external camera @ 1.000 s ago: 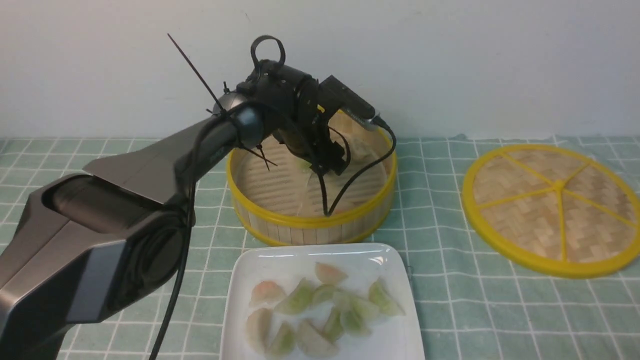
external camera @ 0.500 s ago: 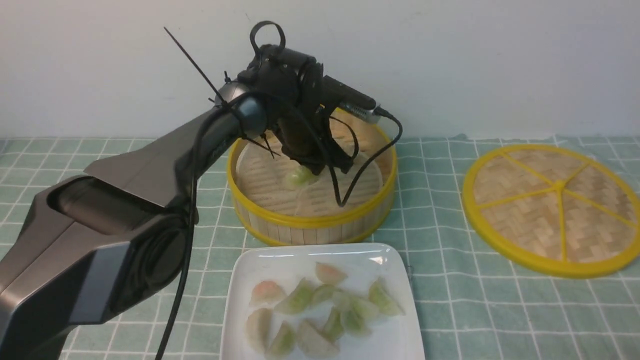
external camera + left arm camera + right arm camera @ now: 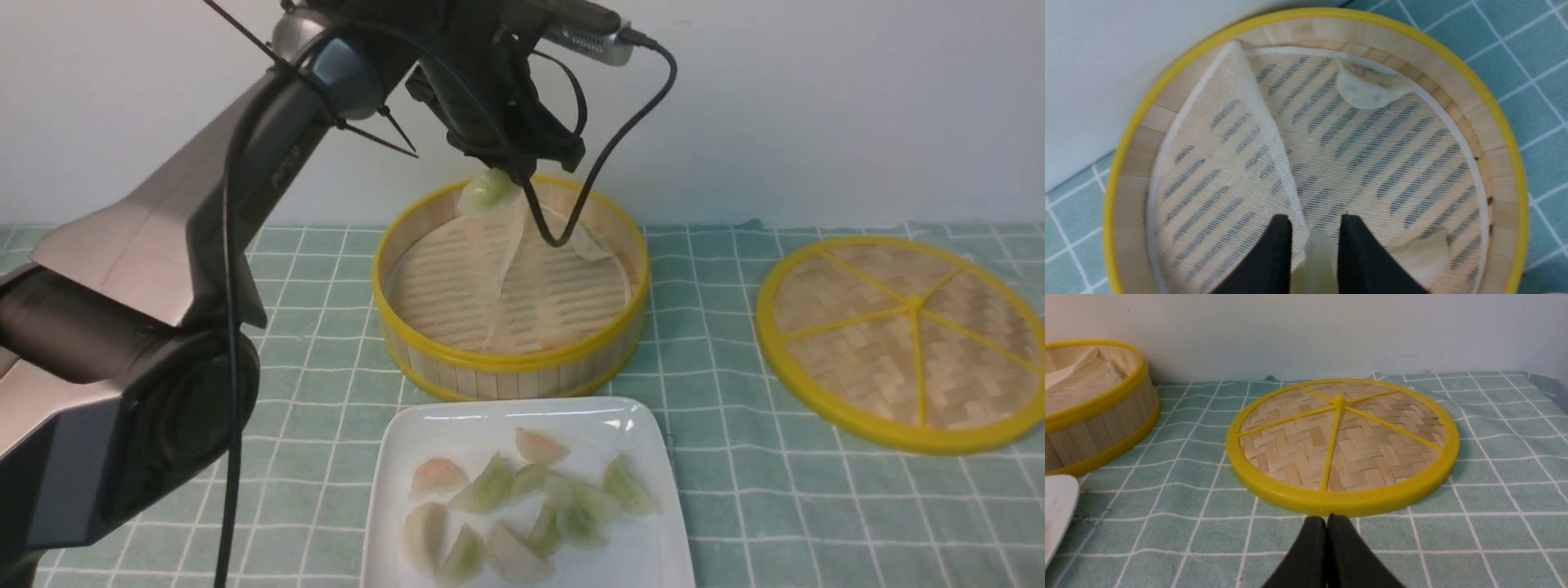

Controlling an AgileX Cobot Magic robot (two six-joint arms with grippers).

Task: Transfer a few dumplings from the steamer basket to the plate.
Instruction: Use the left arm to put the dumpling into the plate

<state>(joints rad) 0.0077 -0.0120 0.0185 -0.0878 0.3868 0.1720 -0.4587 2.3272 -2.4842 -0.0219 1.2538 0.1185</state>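
My left gripper is shut on a pale green dumpling and holds it above the back rim of the steamer basket. In the left wrist view the dumpling sits between the black fingers. The paper liner is pulled up in a fold below the held dumpling. Two more dumplings lie in the basket, one by the rim and one at the front. The white plate in front of the basket holds several dumplings. My right gripper is shut and empty.
A flat woven disc with a yellow rim and spokes lies on the green checked cloth to the right of the basket. In the right wrist view the disc lies just beyond the right gripper. A white wall stands close behind the basket.
My left gripper has risen from inside the basket to above its back rim with the green dumpling in it. The liner has lifted into a fold. The plate's dumplings have not moved.
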